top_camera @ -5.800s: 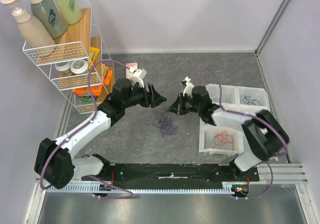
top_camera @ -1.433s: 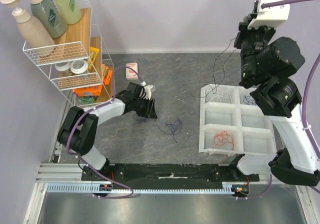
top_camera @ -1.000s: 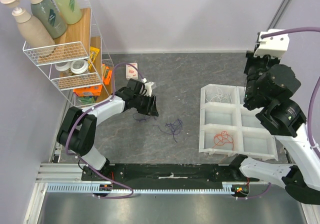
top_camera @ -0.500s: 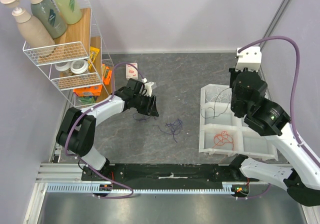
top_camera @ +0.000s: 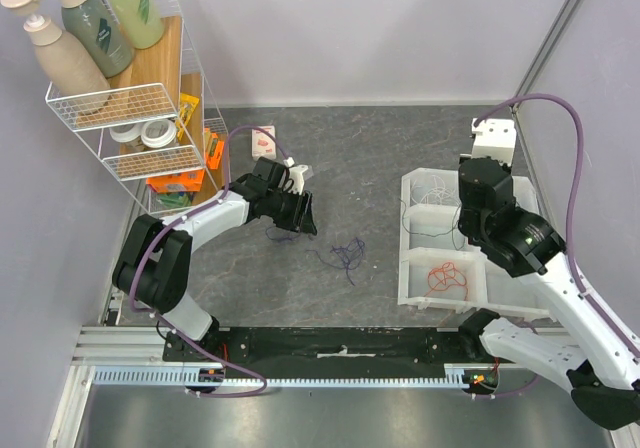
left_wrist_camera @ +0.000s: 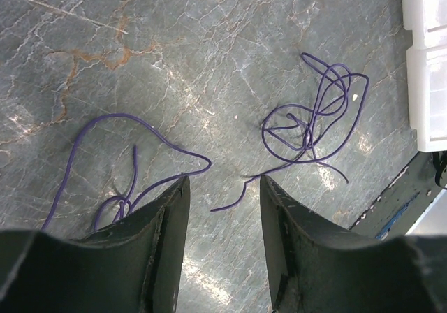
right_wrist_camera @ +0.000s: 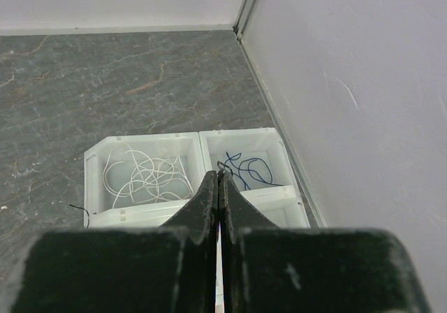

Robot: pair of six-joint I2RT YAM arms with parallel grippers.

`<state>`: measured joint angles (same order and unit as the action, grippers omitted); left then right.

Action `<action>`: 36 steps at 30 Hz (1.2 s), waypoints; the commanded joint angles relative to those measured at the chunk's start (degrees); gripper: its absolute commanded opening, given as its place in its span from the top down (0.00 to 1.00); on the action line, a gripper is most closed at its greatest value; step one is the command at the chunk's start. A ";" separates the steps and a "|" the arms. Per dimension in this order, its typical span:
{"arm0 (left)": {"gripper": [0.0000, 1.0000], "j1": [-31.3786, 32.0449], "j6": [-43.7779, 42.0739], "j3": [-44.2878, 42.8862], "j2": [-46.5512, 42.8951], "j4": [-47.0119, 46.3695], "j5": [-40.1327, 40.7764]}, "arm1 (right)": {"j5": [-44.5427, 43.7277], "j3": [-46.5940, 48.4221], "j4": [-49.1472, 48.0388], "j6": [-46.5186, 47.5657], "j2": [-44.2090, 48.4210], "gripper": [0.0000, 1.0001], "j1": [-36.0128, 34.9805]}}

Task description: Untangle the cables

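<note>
Purple cables (top_camera: 346,253) lie tangled on the grey table, and the left wrist view shows this tangle (left_wrist_camera: 318,114) beyond the jaws. A second purple strand (left_wrist_camera: 126,163) runs under my left finger. My left gripper (left_wrist_camera: 223,182) hovers open just above the table with nothing between its jaws. My right gripper (right_wrist_camera: 221,176) is shut on a thin dark cable (top_camera: 405,216) that droops over the white tray (top_camera: 405,293). White cables (right_wrist_camera: 143,173), a dark blue cable (right_wrist_camera: 250,169) and an orange-red cable (top_camera: 447,276) each lie in their own compartment.
A wire rack (top_camera: 130,118) with bottles and tape rolls stands at the far left. A small white and red box (top_camera: 264,143) lies behind the left gripper. The right wall (right_wrist_camera: 349,82) runs close along the tray.
My right arm has risen from low over the table to high above the tray, the dark cable trailing with it. The left arm has come down closer to the table.
</note>
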<state>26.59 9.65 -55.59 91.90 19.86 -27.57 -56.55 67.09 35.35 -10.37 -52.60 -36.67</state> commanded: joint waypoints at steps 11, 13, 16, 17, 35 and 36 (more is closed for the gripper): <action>0.49 -0.31 -2.97 -1.62 -2.07 1.68 -0.64 | -8.13 1.38 6.83 -4.57 -0.76 1.00 1.33; 0.49 -0.57 -2.18 -1.97 -1.37 1.24 -1.08 | -6.73 0.77 6.75 -3.26 1.09 1.00 1.42; 0.49 -0.57 0.28 -2.24 -0.67 -0.95 -3.53 | -5.06 -0.82 7.53 -3.16 4.25 1.00 1.42; 0.48 -0.66 0.37 -2.67 -0.41 -1.31 -3.71 | -4.80 -1.08 7.36 -2.82 5.56 1.00 1.42; 0.48 -1.01 1.25 -4.35 -0.49 1.41 -3.28 | 6.35 -6.09 -0.80 -2.28 4.71 1.00 1.33; 0.48 -1.01 1.16 -4.44 -0.93 1.76 -3.10 | 8.02 -6.53 -1.86 -3.07 3.83 1.00 1.42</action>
<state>25.93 9.39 -58.17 92.66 20.95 -30.13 -56.01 62.39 40.62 -11.60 -46.02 -35.33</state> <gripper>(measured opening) 0.514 0.007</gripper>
